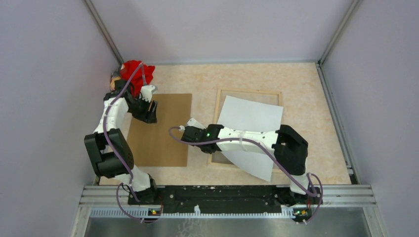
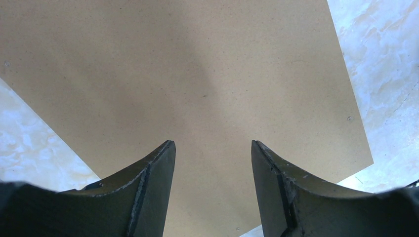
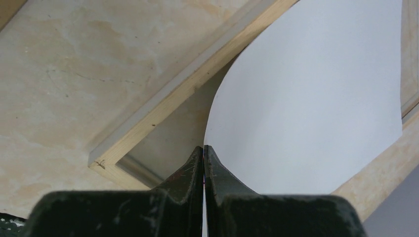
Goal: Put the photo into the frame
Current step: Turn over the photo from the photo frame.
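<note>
Here's the pale, marbled table (image 1: 316, 98), and on its left half a plain brown board (image 1: 168, 143) lies flat. To the right of it, apart from the board, the frame (image 1: 249, 91) lies flat too, bare wood side up. The photo (image 1: 252, 116) is draped across the frame with its white back up. It sits askew, not seated inside: its near corner hangs out past the frame's near rail, and its left edge bows up off the frame.

The right arm (image 1: 247, 136) reaches leftward over that sheet. In the wrist view the right gripper (image 3: 204, 147) has its fingers pressed tight together, pinching the photo's curled left edge, just by the frame's near-left corner.

Over on the other side, the left gripper (image 2: 212, 143) hangs above the far part of the board, fingers spread well apart with nothing between them, only brown board showing in the gap.

Tucked in the far-left corner is a small red bundle (image 1: 137, 73); what it is, I can't tell.
</note>
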Action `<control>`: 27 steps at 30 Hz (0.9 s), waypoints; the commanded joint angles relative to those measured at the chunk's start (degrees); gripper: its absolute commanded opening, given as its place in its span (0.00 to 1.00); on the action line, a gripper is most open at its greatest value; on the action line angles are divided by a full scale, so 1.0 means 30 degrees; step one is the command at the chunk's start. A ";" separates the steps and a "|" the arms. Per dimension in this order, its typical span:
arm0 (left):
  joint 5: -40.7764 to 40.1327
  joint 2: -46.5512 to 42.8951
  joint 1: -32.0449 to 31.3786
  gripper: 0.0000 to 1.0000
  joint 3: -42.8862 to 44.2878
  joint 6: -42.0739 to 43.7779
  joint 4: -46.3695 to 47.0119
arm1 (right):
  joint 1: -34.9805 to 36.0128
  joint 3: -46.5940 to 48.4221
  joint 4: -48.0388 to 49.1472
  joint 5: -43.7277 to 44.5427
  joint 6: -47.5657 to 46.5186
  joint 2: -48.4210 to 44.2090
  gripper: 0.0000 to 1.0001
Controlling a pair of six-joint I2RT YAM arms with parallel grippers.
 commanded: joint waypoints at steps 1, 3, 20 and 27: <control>0.0132 -0.0248 -0.0045 0.64 -0.0092 0.0125 0.0319 | 0.0260 -0.0629 0.2148 -0.0489 -0.1068 -0.0735 0.00; 0.0119 -0.0240 -0.0046 0.64 -0.0136 0.0099 0.0356 | 0.0418 -0.0878 0.2783 -0.0881 -0.1493 -0.0950 0.00; -0.0005 -0.0205 -0.0057 0.63 -0.0297 0.0070 0.0349 | 0.1083 -0.3216 0.3620 -0.0778 -0.2918 -0.3494 0.00; -0.0054 -0.0341 -0.0062 0.63 -0.0455 0.0006 0.0361 | 0.1110 -0.4883 0.4561 -0.0473 -0.3677 -0.5304 0.00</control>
